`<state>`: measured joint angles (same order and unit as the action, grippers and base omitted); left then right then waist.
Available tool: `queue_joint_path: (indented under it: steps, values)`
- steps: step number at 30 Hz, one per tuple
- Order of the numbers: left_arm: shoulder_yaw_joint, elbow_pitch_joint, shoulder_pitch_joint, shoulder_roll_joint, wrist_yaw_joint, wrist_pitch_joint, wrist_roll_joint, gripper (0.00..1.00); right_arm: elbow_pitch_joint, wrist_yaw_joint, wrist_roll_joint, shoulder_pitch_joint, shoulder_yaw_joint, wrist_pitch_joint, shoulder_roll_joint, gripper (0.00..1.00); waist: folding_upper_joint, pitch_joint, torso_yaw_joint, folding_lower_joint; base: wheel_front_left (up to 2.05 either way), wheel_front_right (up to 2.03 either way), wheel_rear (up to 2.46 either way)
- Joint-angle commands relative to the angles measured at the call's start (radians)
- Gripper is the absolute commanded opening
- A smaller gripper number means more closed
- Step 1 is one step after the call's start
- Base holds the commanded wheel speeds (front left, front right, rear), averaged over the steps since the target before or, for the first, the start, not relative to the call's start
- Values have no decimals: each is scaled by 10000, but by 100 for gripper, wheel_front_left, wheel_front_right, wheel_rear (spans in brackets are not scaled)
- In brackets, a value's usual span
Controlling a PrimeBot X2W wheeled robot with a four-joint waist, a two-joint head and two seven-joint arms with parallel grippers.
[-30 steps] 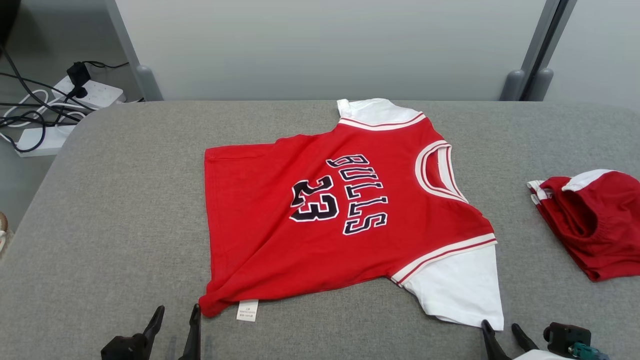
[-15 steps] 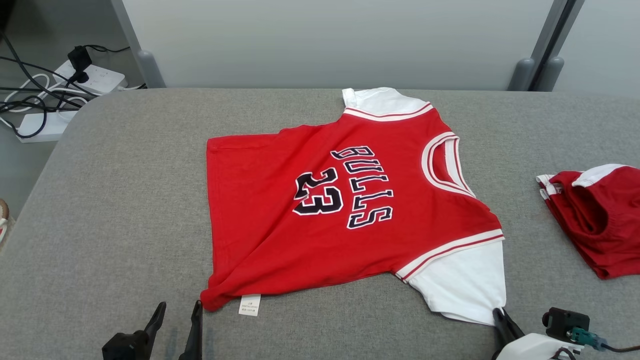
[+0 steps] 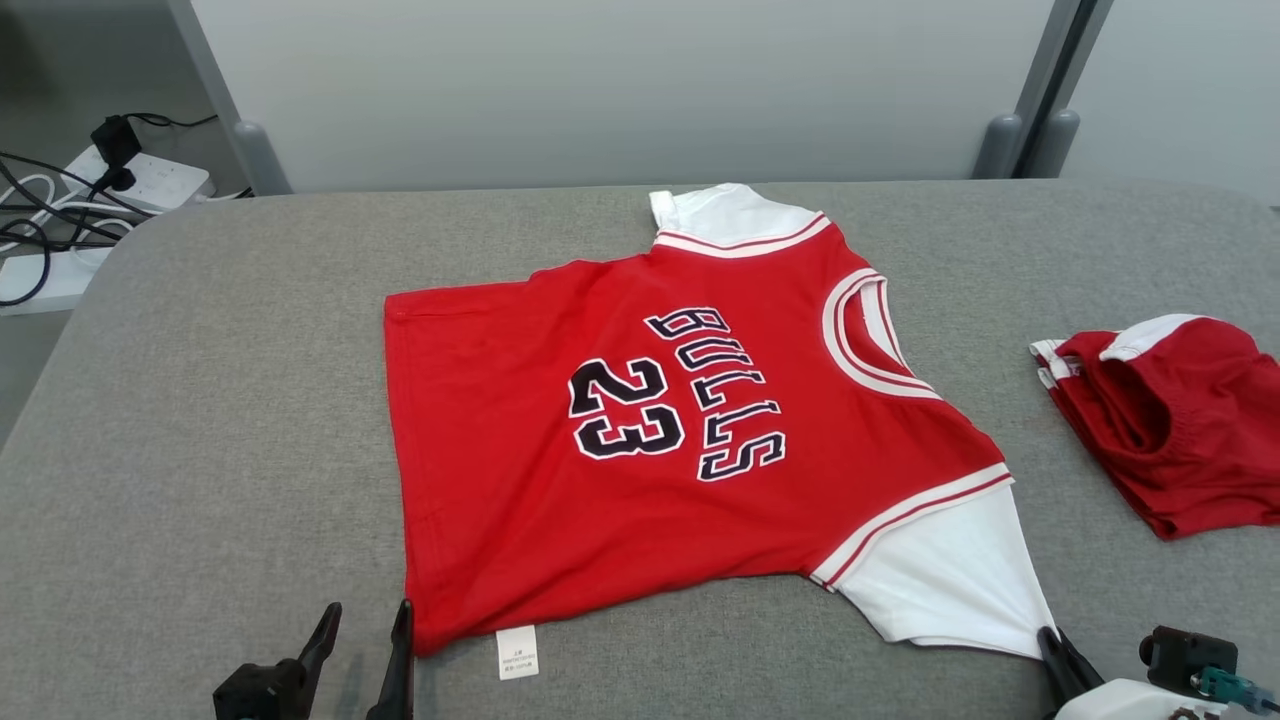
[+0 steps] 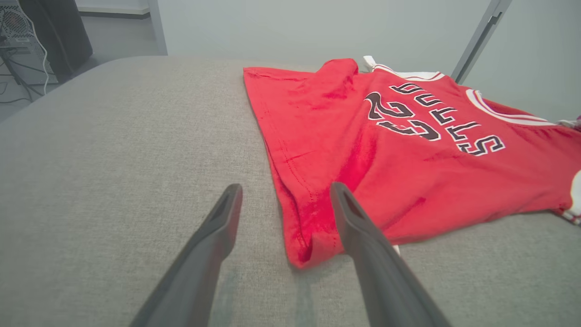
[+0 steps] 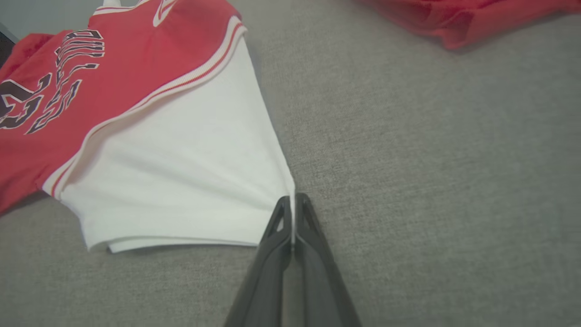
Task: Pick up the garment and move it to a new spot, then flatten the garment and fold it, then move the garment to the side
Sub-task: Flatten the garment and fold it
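Since a second back the right gripper (image 5: 292, 200) has shut on the outer corner of the white sleeve (image 5: 181, 181) and drawn it to a point toward the near edge of the bench (image 3: 200, 400) — creases fan out from the pinch. The jersey (image 3: 500, 450) lies face up across the middle of the bench, neck toward the right edge, hem toward the left. The left gripper (image 4: 286, 190) stands open, its fingers either side of the near hem corner (image 4: 308, 250), gripping nothing. The cloth looks light, soft and limp — it will likely sag and stretch from a single pinch, so a two-point hold along the near edge, sleeve and hem corner, seems best for lifting it flat.
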<state>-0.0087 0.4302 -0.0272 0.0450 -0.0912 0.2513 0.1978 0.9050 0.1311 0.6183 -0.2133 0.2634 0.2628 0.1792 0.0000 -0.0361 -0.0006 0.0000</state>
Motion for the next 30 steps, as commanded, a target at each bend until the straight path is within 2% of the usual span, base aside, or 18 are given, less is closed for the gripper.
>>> queue_joint_path:
  steps: [1, 16, 28, 29, 30]
  values:
    - [250, -184, 503, 53, 33, 105, 125, 100, -161, -4, -51, 112, 121, -10, 235, 0, 0, -12, -75, 0, 0, 0, 0]
    - [-618, 1419, 981, 53, -201, 105, 1672, 100, -502, -4, -451, -146, -63, -10, 231, 0, 0, -186, -295, 0, 0, 0, 0]
    - [-1362, 2073, 1145, 53, -349, 105, 2304, 100, -550, -4, -472, -218, -40, -10, 203, 0, 0, -241, -194, 0, 0, 0, 0]
    - [-1406, 2107, 1163, 53, -357, 105, 2344, 98, -553, -4, -468, -217, -35, -10, 203, 0, 0, -246, -188, 0, 0, 0, 0]
    - [-1444, 2136, 1181, 53, -363, 105, 2382, 88, -554, -4, -464, -218, -30, -10, 203, 0, 0, -249, -185, 0, 0, 0, 0]
